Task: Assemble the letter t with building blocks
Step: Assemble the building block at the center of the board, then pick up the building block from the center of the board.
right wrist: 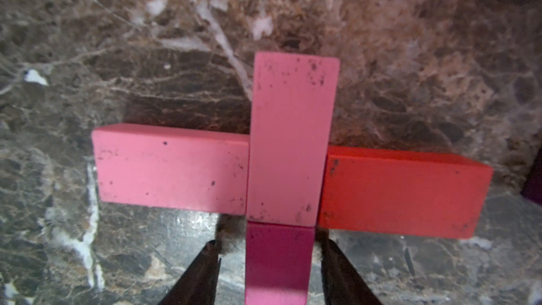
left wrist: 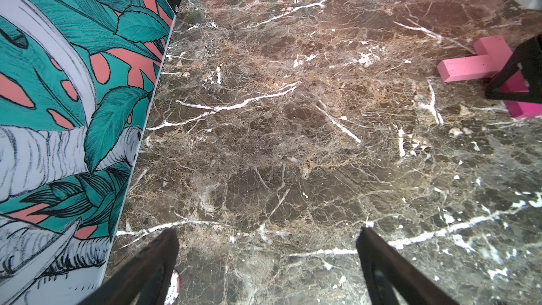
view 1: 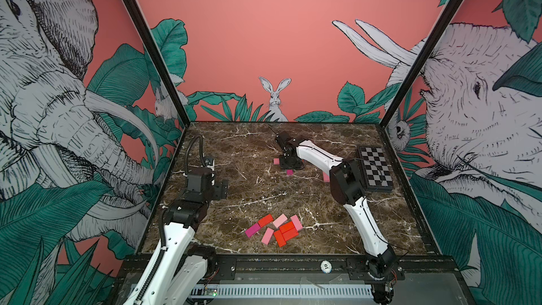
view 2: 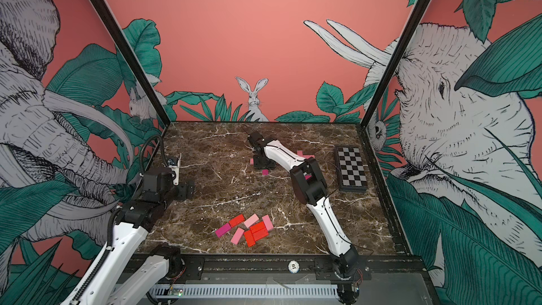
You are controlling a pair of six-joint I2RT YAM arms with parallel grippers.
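Magenta block (right wrist: 278, 259), likely stiff and light, pinchable across long sides; right gripper (right wrist: 268, 242) straddles it, jaws apart; left gripper (left wrist: 268, 230) gapes empty

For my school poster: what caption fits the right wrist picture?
Open right hand straddles the magenta block, set end-to-end with a light pink block flanked by a pink block and a red block.

Matt, scuffed painted blocks (right wrist: 289, 142) on polished-looking brown marble tabletop (right wrist: 117, 54), white-veined; smooth white plastic arm shells (view 1: 316, 156).
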